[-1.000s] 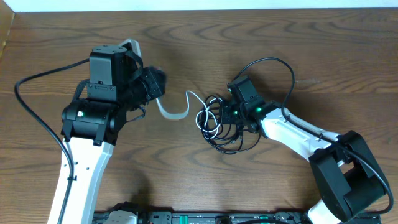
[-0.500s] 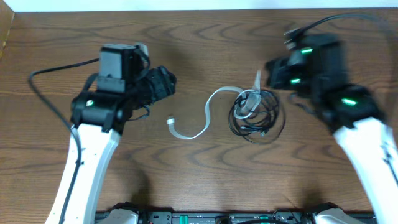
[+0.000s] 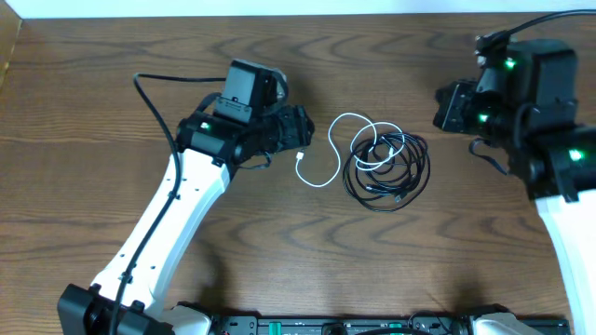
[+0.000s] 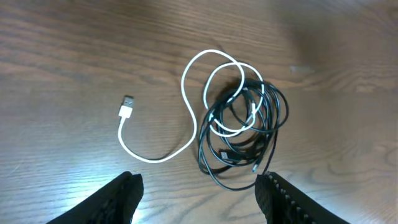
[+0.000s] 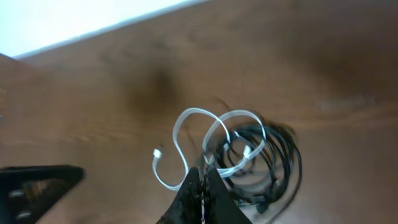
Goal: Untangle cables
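Cables (image 3: 382,167) (white looped through black) lie between left jaws, spread toward them, and right jaws, pressed together.

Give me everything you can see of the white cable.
The white cable is a thin, smooth, plastic-looking cord lying slack on the wooden table. Its flat USB-style plug lies free, apart from the heap. From there it curves in an S, then makes two loops across the black cable coil, tangled with it. The other end I cannot make out. Nothing grips it.
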Robot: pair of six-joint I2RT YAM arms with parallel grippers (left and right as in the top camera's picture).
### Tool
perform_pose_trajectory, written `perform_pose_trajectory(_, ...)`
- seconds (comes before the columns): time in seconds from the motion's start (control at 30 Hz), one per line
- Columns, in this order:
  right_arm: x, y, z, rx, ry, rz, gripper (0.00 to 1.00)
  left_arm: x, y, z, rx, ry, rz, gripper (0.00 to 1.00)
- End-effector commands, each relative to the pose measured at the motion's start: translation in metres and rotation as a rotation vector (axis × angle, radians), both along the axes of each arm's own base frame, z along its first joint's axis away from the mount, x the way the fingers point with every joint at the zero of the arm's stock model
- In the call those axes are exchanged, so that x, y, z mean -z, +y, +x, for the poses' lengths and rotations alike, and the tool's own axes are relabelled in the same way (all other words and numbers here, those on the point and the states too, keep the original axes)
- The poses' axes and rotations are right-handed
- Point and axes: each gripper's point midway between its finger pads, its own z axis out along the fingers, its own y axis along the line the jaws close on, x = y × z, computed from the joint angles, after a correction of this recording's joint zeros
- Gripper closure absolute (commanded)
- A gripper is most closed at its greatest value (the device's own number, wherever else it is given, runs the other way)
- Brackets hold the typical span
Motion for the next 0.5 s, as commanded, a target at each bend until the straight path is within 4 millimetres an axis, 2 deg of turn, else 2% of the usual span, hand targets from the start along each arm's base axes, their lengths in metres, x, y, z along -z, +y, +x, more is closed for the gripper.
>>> perform_pose_trajectory(0.0,0.037,-0.002,0.007,-0.004,0.1,-0.048,0.98,-0.004,-0.002,0.002,0.012,-0.016,-0.007,0.37)
perform_pose_trajectory(0.03,0.046,-0.001,0.009,-0.013,0.124,-0.058,0.92,-0.004,-0.002,0.002,0.011,-0.018,-0.007,0.37)
perform_pose_trajectory(0.07,0.055,0.001,0.01,-0.02,0.15,-0.066,0.82,-0.004,-0.002,0.003,0.009,-0.022,-0.007,0.37)
perform_pose_trajectory(0.13,0.072,0.005,0.012,-0.032,0.199,-0.077,0.76,-0.005,-0.002,0.004,0.009,-0.027,-0.009,0.37)
perform_pose_trajectory(0.17,0.078,0.007,0.013,-0.038,0.219,-0.081,0.69,-0.005,-0.002,0.004,0.009,-0.029,-0.009,0.37)
perform_pose_trajectory(0.2,0.09,0.011,0.013,-0.049,0.257,-0.09,0.54,-0.006,-0.002,0.005,0.008,-0.033,-0.008,0.37)
perform_pose_trajectory(0.23,0.096,0.014,0.012,-0.056,0.276,-0.095,0.47,-0.006,-0.002,0.006,0.007,-0.035,-0.009,0.37)
perform_pose_trajectory(0.37,0.124,0.027,0.009,-0.072,0.371,-0.112,0.42,-0.004,0.005,0.009,-0.021,-0.048,0.026,0.37)
perform_pose_trajectory(0.47,0.148,0.033,0.007,-0.049,0.446,-0.151,0.43,-0.004,0.008,0.011,-0.03,-0.05,0.031,0.37)
